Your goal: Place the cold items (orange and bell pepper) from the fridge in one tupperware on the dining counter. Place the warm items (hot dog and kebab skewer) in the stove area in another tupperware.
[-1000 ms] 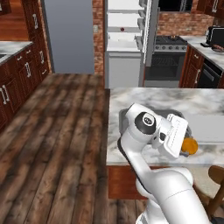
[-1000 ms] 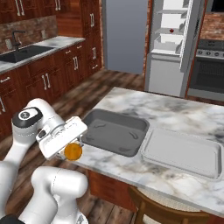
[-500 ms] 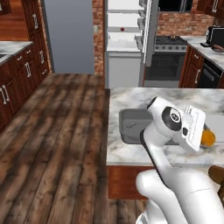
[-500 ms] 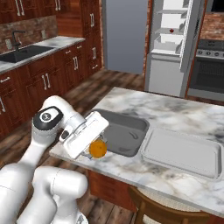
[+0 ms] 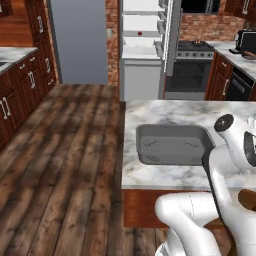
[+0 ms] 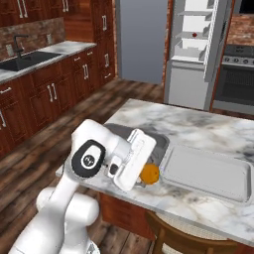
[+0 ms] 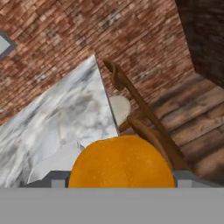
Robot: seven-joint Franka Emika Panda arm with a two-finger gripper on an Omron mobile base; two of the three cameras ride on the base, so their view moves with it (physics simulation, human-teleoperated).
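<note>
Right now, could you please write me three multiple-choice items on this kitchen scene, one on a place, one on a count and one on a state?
1. Where is the orange?
A. on a fridge shelf
B. in the claw, over the counter's near edge
C. on the floor

2. How many tupperware containers lie on the dining counter?
A. one
B. two
C. four

3. What state is the fridge in?
A. door open
B. door shut
C. tipped over

Answers: 1 B, the right base view shows the orange at the claw's tip; 2 B, a dark container and a light container lie side by side; 3 A, its white shelves are in plain sight.
</note>
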